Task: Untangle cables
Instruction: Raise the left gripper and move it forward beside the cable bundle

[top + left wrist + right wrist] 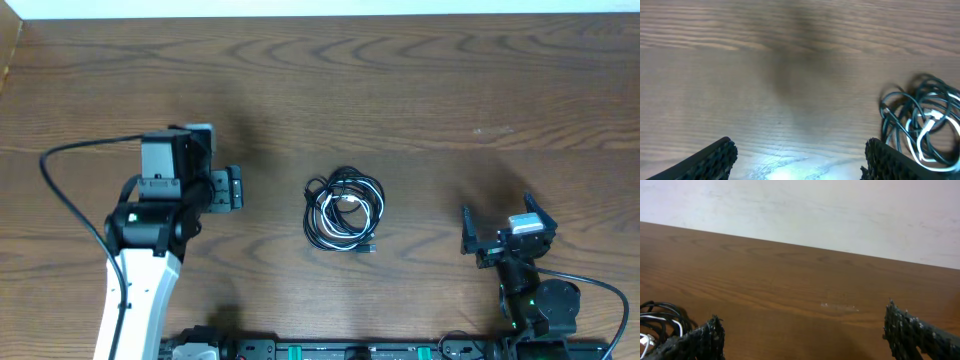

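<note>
The cables [343, 208] lie in one tangled coil at the middle of the wooden counter [420, 90], black cords looped around a white one. The left fingers [234, 188] stand wide apart and hold nothing, with bare wood between them and the coil. In the left wrist view the bundle sits near one fingertip, off to the side rather than between the two. The right fingers [467, 230] are also spread open, well apart from the coil on its opposite side.

Tangled black-and-white cables [344, 209], coiled mid-table
</note>
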{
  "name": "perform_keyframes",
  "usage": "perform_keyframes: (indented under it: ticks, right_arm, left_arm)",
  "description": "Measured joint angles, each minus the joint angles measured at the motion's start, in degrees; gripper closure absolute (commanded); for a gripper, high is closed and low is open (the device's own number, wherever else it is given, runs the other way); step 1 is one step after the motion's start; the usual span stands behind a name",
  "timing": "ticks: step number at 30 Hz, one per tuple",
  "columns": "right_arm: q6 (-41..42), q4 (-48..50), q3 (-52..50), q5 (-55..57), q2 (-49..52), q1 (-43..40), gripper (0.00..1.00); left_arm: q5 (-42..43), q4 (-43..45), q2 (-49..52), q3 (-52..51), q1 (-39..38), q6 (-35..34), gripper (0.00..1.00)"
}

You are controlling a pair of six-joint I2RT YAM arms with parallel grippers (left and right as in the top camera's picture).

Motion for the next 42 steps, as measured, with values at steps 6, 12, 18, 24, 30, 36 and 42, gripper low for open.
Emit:
perform_keyframes:
  ticks: [6, 12, 18, 24, 30, 36, 42]
  right_arm:
    - [0.0, 0.0, 0.0, 0.0, 0.0, 0.0, 0.01]
    - [0.0, 0.0, 0.0, 0.0, 0.0, 0.0, 0.01]
    - [0.0, 0.0, 0.0, 0.0, 0.0, 0.0, 0.01]
    - [0.0, 0.0, 0.0, 0.0, 0.0, 0.0, 0.01]
    - [0.0, 0.0, 0.0, 0.0, 0.0, 0.0, 0.01]
    - [0.0, 0.0, 0.0, 0.0, 0.0, 0.0, 0.01]
    - [0.0, 0.0, 0.0, 0.0, 0.0, 0.0, 0.01]
  left_arm:
    - [7.69, -4.02, 6.29, 5.97, 0.0, 5.84, 0.17]
    - [14.78, -7.08, 10.67, 9.57, -0.13, 10.62, 0.17]
    - [16.68, -7.23, 11.3, 9.57, -0.13, 11.91, 0.17]
    - [17.07, -7.23, 11.3, 9.57, -0.13, 12.02, 0.17]
    - [17.09, -7.08, 11.3, 9.57, -0.13, 12.07, 0.17]
    - [17.31, -6.99, 11.3, 9.57, -0.44, 12.66, 0.17]
    - [17.51, -6.88, 11.3, 9.57, -3.23, 14.27, 0.17]
